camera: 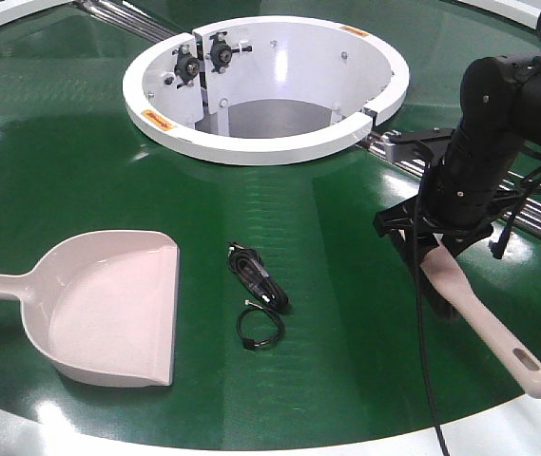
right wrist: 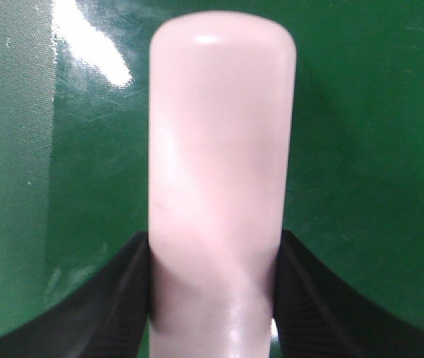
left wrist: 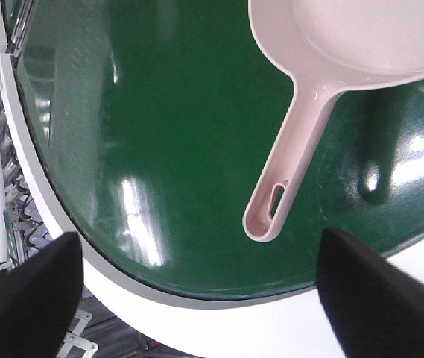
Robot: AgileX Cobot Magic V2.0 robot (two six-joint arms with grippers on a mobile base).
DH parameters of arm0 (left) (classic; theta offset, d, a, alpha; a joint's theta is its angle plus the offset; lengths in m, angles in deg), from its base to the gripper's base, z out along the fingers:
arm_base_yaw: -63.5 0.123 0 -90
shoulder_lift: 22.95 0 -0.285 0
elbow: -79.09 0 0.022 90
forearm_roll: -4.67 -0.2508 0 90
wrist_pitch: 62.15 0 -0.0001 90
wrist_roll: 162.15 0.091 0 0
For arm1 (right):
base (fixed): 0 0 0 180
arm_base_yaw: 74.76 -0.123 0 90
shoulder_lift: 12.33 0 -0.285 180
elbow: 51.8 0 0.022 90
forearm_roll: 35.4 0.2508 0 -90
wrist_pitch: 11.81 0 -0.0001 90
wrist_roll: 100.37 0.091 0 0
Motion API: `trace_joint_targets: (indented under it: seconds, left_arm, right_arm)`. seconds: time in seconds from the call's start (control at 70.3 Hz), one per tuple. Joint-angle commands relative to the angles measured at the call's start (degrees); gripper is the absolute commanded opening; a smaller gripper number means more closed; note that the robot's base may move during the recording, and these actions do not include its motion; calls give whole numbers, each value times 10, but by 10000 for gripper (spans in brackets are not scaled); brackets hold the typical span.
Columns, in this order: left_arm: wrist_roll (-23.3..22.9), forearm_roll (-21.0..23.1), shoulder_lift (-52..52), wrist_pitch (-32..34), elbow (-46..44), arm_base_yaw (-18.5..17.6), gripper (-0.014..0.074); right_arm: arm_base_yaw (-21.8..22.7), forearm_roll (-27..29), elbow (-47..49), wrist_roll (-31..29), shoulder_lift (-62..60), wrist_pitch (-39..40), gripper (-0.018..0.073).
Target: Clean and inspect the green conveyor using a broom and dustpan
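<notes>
While clamping slim beige plastic broom [camera: 484, 323] in right gripper [camera: 430, 249], holds left gripper [left wrist: 200, 253] wide, seemingly above beige-pink plastic scoop dustpan [left wrist: 346, 45] handle on glossy green conveyor [left wrist: 159, 112].

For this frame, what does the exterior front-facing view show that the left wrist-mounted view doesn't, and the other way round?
Only the front view shows the white centre opening, the black cables on the belt, and the right gripper shut on the broom. Only the left wrist view shows the left gripper, open and gripping nothing, and the slotted handle end of the dustpan. Both views show the dustpan lying on the green conveyor.
</notes>
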Motion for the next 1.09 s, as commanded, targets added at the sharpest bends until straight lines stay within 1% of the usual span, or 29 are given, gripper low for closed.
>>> trace_joint_targets:
  seconds: [0.0, 0.171, 0.256, 0.341, 0.398, 0.54, 0.654, 0.796, 0.896, 1.081]
  left_arm:
    - [1, 5, -4, 38, -21, -4, 589]
    - [1, 1, -4, 34, -21, -4, 589]
    - [1, -29, -3, 25, -21, -4, 589]
    - [1, -48, 9, 13, -27, -4, 589]
    - [1, -59, 27, -23, -42, -4, 589]
    - [1, -80, 105, -148, -106, -4, 589]
    - [1, -89, 174, -222, -162, -4, 589]
    - [14, -98, 258, -309, -227, -4, 589]
    - [13, -100, 305, -308, -259, -4, 587]
    - [13, -101, 373, -308, -286, -3, 585]
  right_arm:
    - [1, -6, 13, -9, -32, -31, -3]
    - [1, -6, 13, -9, -32, -31, -3]
    - [1, -6, 13, -9, -32, -31, -3]
    - [1, -6, 13, -9, -32, -31, -3]
    - [1, -6, 13, -9, -32, -31, -3]
    - [1, -6, 13, -9, -32, -31, -3]
    - [1, -6, 13, -9, -32, -31, -3]
    - [1, -6, 13, -9, -32, -31, -3]
    - [1, -6, 13, -9, -32, -31, -3]
    - [1, -6, 13, -9, -32, -31, -3]
